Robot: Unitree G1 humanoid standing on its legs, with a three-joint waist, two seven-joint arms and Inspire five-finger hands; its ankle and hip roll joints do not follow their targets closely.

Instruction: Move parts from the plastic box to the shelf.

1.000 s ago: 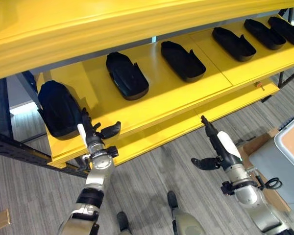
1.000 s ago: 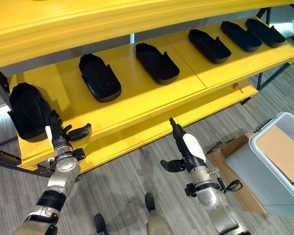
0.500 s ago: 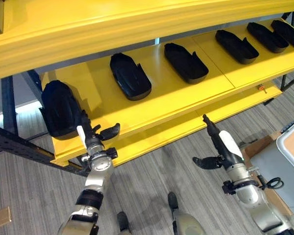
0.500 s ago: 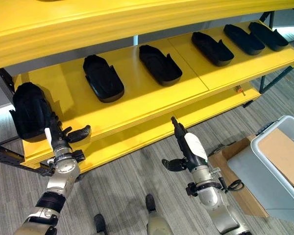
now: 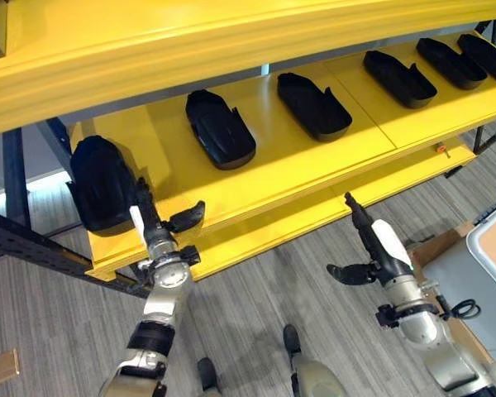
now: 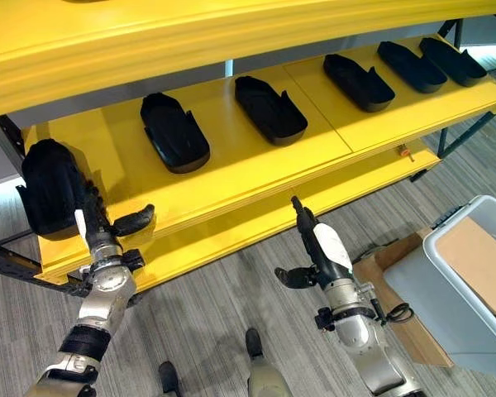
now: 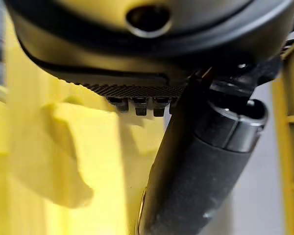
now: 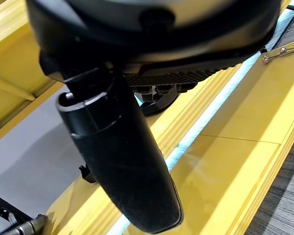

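Since half a second ago the left robot hand (image 5: 153, 227) has crept a touch further up the side of the leftmost black part (image 5: 101, 184); little else has changed. That part stands at the left end of the yellow shelf (image 5: 273, 157), tilted, long axis running front to back, its rounded end toward the rear. The left robot hand's fingers are straight, thumb spread, resting against the part rather than gripping it. The right robot hand (image 5: 365, 248) hangs open and empty below the shelf edge. Judging by this, nothing is being placed right now; next the left hand should close its fingers around a black part on the shelf.
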